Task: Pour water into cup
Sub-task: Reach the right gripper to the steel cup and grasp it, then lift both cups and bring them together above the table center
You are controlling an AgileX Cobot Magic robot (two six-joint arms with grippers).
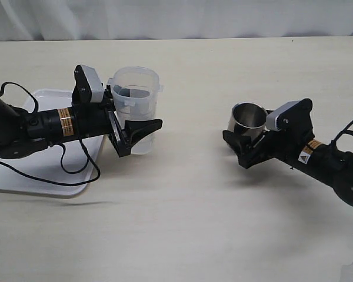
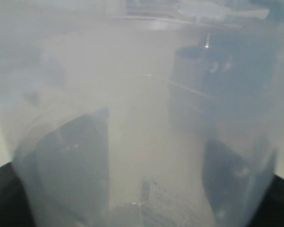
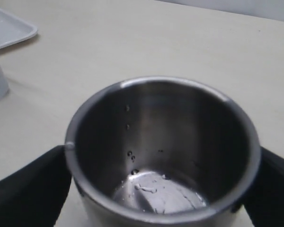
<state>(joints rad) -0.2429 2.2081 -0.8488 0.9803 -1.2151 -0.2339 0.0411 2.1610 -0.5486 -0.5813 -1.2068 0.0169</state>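
My left gripper (image 1: 146,111) is shut on the tall translucent plastic beaker (image 1: 135,103), which it holds upright left of centre. The beaker fills the left wrist view (image 2: 142,113), with the dark fingers (image 2: 71,165) showing through its wall. I cannot make out the water in the beaker. My right gripper (image 1: 244,126) is shut on the short steel cup (image 1: 249,116) to the right, about a hand's width from the beaker. In the right wrist view the cup (image 3: 163,118) sits between the black fingers (image 3: 28,189). Drops and a thin wet film (image 3: 156,189) lie on its bottom.
A white tray (image 1: 47,176) lies under the left arm at the table's left edge, and also shows in the right wrist view (image 3: 9,28). A band of bare beige tabletop (image 1: 194,176) separates the two grippers. A white curtain runs along the back.
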